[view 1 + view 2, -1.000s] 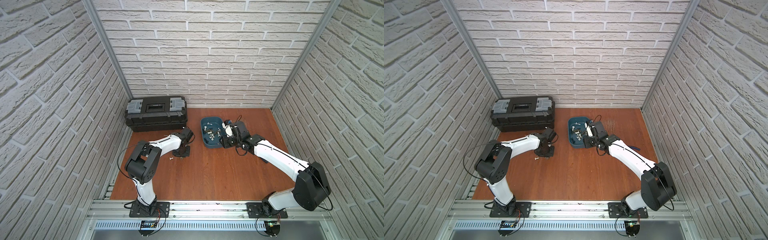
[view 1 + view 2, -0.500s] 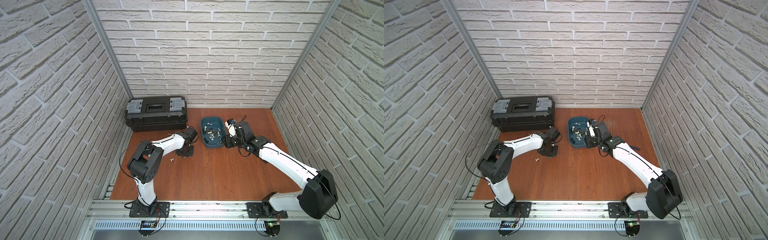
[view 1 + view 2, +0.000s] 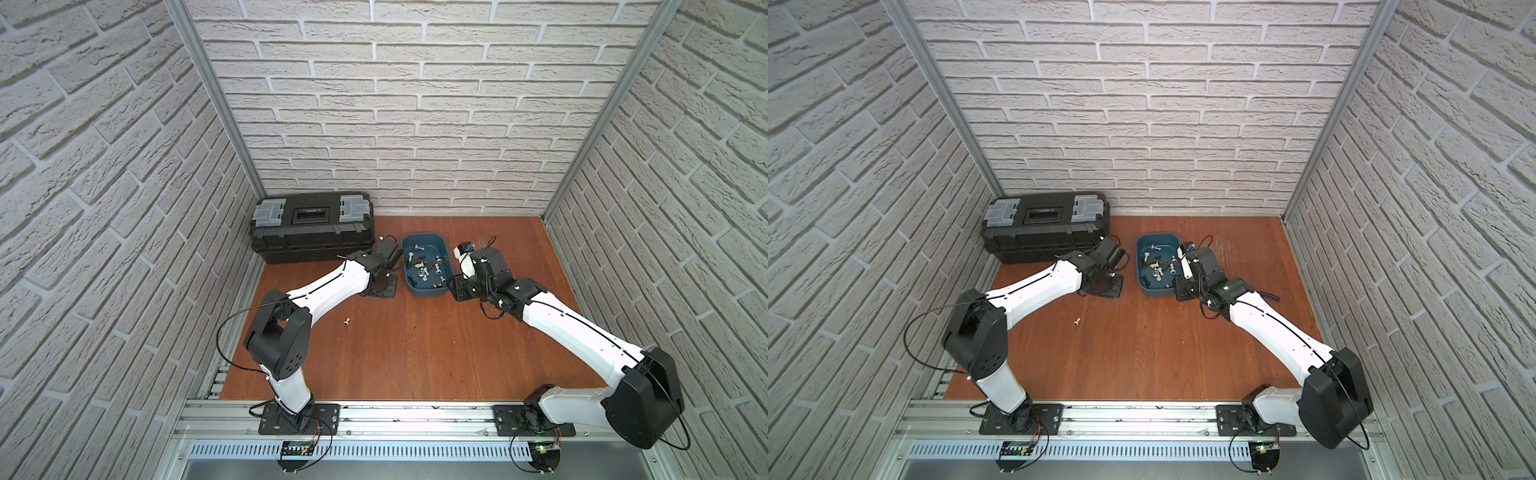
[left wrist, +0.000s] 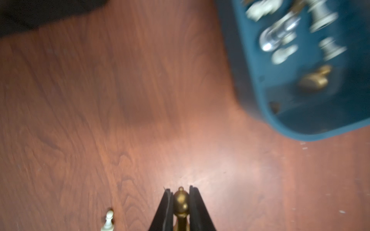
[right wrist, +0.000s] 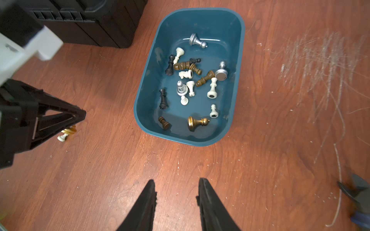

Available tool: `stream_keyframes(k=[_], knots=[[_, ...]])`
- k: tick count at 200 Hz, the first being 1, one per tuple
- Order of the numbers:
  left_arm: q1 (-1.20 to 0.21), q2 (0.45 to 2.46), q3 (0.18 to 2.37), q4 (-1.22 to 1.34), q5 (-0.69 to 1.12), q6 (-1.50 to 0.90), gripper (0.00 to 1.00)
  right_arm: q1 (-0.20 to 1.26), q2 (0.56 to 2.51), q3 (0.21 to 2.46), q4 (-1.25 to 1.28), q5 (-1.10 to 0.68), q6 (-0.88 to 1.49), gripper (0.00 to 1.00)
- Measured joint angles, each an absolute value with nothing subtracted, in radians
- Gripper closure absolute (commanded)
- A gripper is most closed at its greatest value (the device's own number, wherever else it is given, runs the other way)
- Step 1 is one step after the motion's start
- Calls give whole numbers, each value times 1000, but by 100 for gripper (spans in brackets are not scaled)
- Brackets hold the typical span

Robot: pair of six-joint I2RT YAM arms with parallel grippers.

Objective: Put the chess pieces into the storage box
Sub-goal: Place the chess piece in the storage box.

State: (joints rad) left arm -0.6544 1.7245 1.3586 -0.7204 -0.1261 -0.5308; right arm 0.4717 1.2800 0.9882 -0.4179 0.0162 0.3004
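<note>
Mid-frame in both top views, the teal plastic storage box [image 3: 430, 241] of chess pieces [image 5: 188, 74] sits between the left gripper [image 4: 181, 192], pinching what looks like a gold chess pawn [image 4: 180, 202], and the right gripper [image 5: 177, 186], gaping empty.

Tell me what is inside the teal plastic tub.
The teal plastic tub holds scattered chess pieces, mostly lying down: white, black, brown, silver and one gold pawn. Where they overlap, parts are hidden.

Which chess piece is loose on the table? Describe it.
Start at the storage box mid-table. Toward the left arm's base from it, alone on bare wood, is a small white pawn. Unlike the gold piece in the left gripper, nothing holds it.
</note>
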Motion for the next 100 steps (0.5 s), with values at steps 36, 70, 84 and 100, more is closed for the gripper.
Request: stream_keyframes(k=[36,70,84,100], knots=[[-675,1762,1466,-725,-121,-518,100,472,1211,984,-419,43,301,60],[-678,1905,1641,-706,-81,-499,100,472,1191,957,-410,56,303,60],[-679,1988,1734,-695,-59,-491,100,471,1191,952,-411,61,303,60],[-680,2089,1845,-687,-37,-486,99,471,1191,952,-410,68,303,60]])
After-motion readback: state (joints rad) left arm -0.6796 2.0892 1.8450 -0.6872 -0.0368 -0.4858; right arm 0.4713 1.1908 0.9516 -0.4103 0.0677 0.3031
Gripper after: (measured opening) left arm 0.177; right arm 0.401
